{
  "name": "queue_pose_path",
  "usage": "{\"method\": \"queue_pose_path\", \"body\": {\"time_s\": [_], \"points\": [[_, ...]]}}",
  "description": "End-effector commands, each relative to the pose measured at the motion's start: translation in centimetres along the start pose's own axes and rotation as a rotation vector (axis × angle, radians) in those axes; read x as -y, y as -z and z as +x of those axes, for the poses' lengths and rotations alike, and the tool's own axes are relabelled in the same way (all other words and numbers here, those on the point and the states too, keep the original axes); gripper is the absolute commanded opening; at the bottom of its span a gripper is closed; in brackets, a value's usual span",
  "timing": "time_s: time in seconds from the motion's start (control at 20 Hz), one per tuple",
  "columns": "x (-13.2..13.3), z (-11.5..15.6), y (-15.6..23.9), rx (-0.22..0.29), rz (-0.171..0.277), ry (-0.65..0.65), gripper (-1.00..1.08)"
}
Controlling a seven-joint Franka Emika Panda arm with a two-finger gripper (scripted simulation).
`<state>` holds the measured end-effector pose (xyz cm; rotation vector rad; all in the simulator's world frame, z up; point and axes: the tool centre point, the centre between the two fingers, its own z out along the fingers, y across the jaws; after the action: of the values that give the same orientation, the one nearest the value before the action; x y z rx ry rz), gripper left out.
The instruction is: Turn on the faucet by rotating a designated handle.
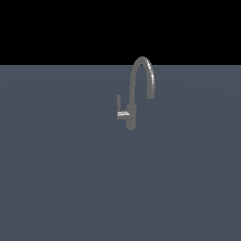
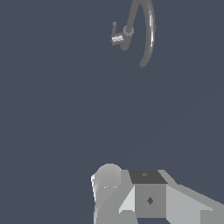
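Observation:
A small gray gooseneck faucet (image 1: 131, 115) stands on the flat slate-gray surface in the exterior view, its arched spout curving toward that view's right. The handle (image 1: 118, 102) is a thin short lever standing upright at the end of a silvery stub (image 1: 123, 114) on the body's left side. The wrist view looks down on the faucet (image 2: 149, 30) from some distance, and the handle (image 2: 114, 29) is beside its body. The fingers of my gripper show at the lower edge of the wrist view. The exterior view shows none of the arm.
Pale gray and white blocky robot parts (image 2: 148, 197) fill the lower edge of the wrist view, far from the faucet. The slate-gray surface (image 1: 70, 179) stretches flat all around, and black background lies beyond its far edge.

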<state>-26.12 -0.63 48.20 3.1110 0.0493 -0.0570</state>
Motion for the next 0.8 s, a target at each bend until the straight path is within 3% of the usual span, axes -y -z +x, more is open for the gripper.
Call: {"method": "queue_pose_path", "body": {"time_s": [0.0,0.75], "points": [[0.0,0.0,0.0,0.000,0.000,0.000,-1.00],[1.3,1.1,0.8,-0.019,-0.003,0.031,-1.00]]}}
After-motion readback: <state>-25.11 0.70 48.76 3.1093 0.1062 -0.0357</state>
